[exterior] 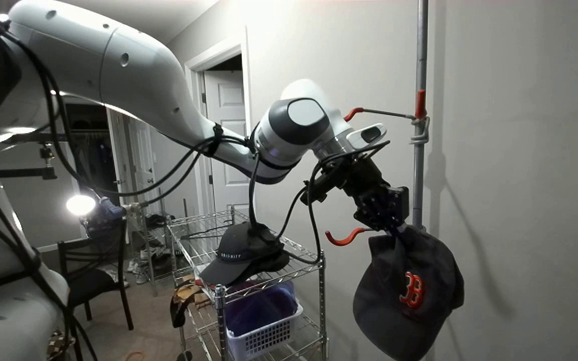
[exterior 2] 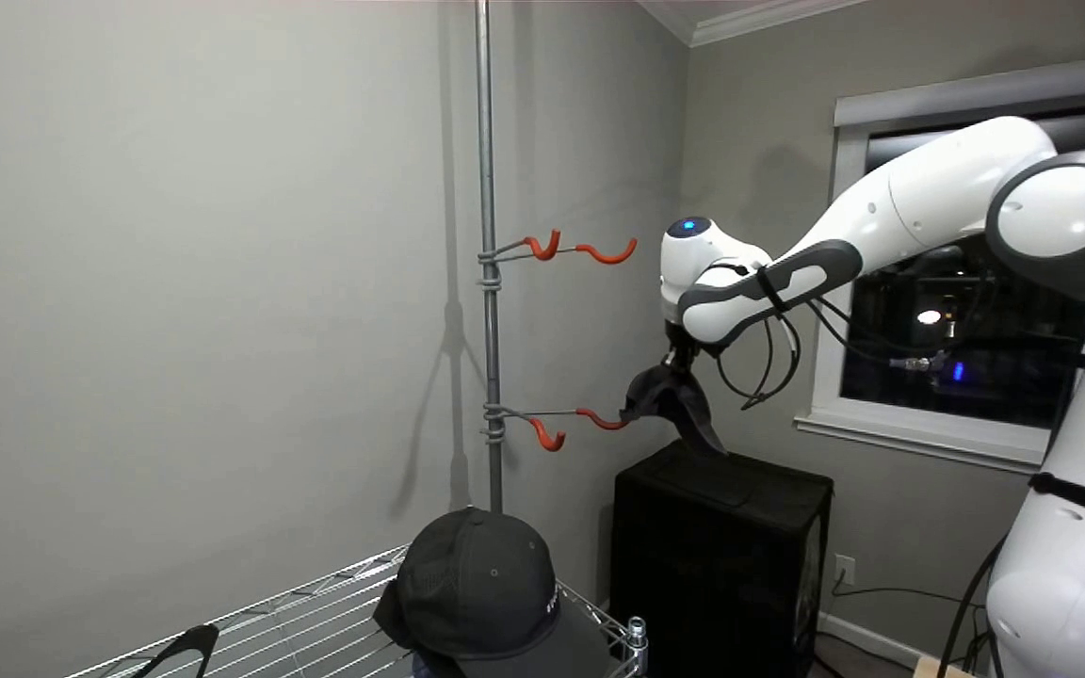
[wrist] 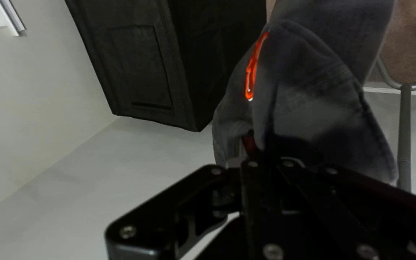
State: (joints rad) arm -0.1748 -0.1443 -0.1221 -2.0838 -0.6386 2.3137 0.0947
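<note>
Red Sox baseball cap [exterior: 392, 316] hangs bill-down from pincer [exterior: 397, 230], closed tight on pinch of fabric, near lower red hook [exterior 2: 604, 422]; whether touching, we cannot tell. Narrow grip on soft cloth, we judge, could let cap swivel or slip; hook tip might snag its edge if passed too close. Dark matte cloth, creased near grip; curved bill, raised red B; hook smooth, upturned.

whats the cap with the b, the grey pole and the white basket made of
Cap: matte cloth, perhaps cotton, judging by its soft folds. Pole: probably metal, satin grey, from its sheen. Basket: likely moulded plastic, smooth, given its regular grid of holes.
</note>
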